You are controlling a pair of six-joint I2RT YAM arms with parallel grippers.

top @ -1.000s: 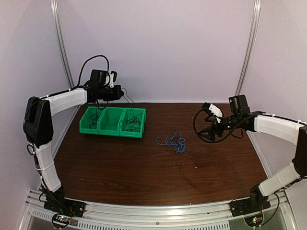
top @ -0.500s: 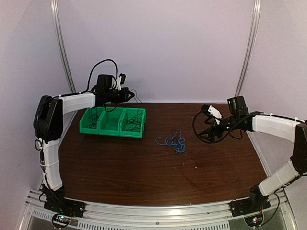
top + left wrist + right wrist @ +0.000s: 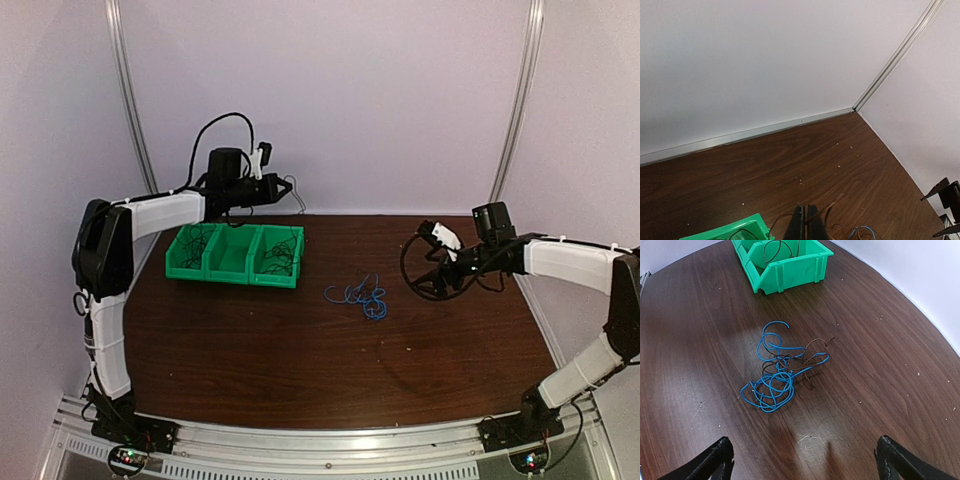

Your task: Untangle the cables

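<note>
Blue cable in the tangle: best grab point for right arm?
Blue cable: probably its free hooked end, on the green bin side. It arcs clear of the brown wire; the coils are interwoven. Come from above, right gripper jaws straddling the arc.

The left arm (image 3: 155, 212) and right arm (image 3: 572, 262) have white link covers, black joints and looping black cables.
</note>
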